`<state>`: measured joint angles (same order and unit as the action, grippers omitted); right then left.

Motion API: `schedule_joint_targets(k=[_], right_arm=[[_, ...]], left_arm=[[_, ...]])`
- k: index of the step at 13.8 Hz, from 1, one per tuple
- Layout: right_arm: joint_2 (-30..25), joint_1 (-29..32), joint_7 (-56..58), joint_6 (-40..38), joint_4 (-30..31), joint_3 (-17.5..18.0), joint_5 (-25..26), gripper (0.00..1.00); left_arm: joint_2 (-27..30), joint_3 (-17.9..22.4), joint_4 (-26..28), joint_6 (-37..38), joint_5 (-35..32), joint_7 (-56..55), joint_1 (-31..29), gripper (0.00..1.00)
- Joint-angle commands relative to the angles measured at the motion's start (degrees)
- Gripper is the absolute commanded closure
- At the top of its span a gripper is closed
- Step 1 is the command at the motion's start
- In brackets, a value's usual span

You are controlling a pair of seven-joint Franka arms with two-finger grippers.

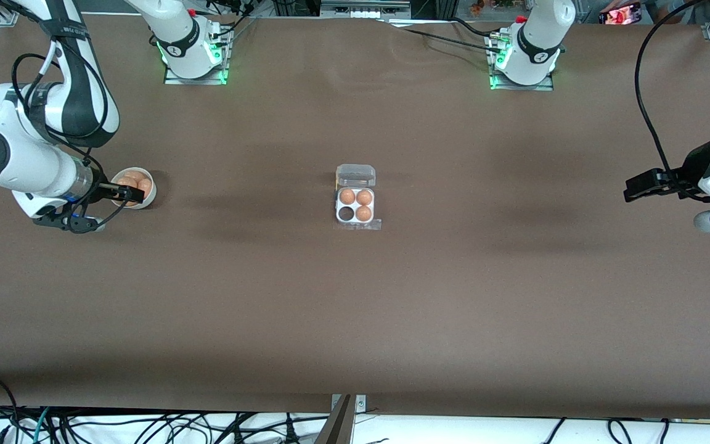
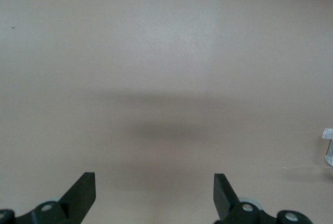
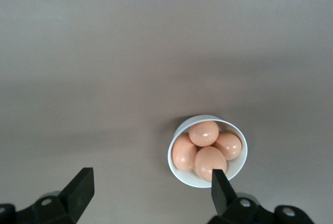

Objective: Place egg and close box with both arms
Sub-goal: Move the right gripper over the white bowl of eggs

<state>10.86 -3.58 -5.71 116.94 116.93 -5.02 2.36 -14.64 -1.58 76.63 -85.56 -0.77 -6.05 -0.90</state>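
The box [image 1: 355, 207] sits mid-table, a white four-cell tray with its clear lid [image 1: 355, 176] hinged open on the side farther from the front camera. Three cells hold orange-brown eggs [image 1: 363, 197]; one cell [image 1: 346, 213] is empty. Several more eggs [image 3: 203, 133] lie in a round white bowl [image 1: 148, 198] at the right arm's end of the table. My right gripper [image 1: 135, 194] hangs open and empty over the bowl; in the right wrist view [image 3: 151, 187] one finger [image 3: 219, 185] overlaps the bowl's rim [image 3: 179, 174]. My left gripper [image 1: 631, 190] waits open and empty over bare table at the left arm's end.
The brown table [image 1: 355, 308] is bare around the box and the bowl. The left wrist view shows my open left gripper [image 2: 154, 190] over bare table, with a sliver of clear plastic [image 2: 328, 146] at the frame's edge. Cables hang along the table's front edge.
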Motion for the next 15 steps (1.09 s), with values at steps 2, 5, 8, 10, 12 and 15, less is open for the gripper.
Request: schedule_joint_targets(k=[2, 5, 8, 10, 12, 15], right_arm=[[-5.66, 0.24, 5.08, 11.95, 12.84, -2.00, 0.28, 0.00], [-8.05, 0.24, 8.42, 22.51, 21.74, -4.73, 0.37, 0.00], [-7.70, 0.24, 10.54, 31.40, 27.29, -6.14, 0.37, 0.00], [-7.52, 0.24, 10.98, 31.68, 27.65, -6.23, 0.37, 0.00], [-6.91, 0.24, 12.47, 31.86, 27.65, -7.10, 0.37, 0.00], [-5.94, 0.24, 12.65, 32.91, 27.48, -7.64, 0.28, 0.00]], left_arm=[[-0.13, 0.08, -1.13, 0.74, 0.85, 0.52, -0.07, 0.00], [-0.13, 0.08, -1.13, 0.66, 0.85, 0.34, -0.07, 0.00], [-0.13, 0.08, -1.13, 0.66, 0.85, 0.60, -0.07, 0.00], [-0.13, 0.08, -1.13, 0.74, 0.85, 0.34, -0.07, 0.00], [-0.13, 0.08, -1.13, 0.74, 0.85, 0.34, -0.07, 0.00], [-0.13, 0.08, -1.13, 0.66, 0.85, 0.25, -0.07, 0.00]])
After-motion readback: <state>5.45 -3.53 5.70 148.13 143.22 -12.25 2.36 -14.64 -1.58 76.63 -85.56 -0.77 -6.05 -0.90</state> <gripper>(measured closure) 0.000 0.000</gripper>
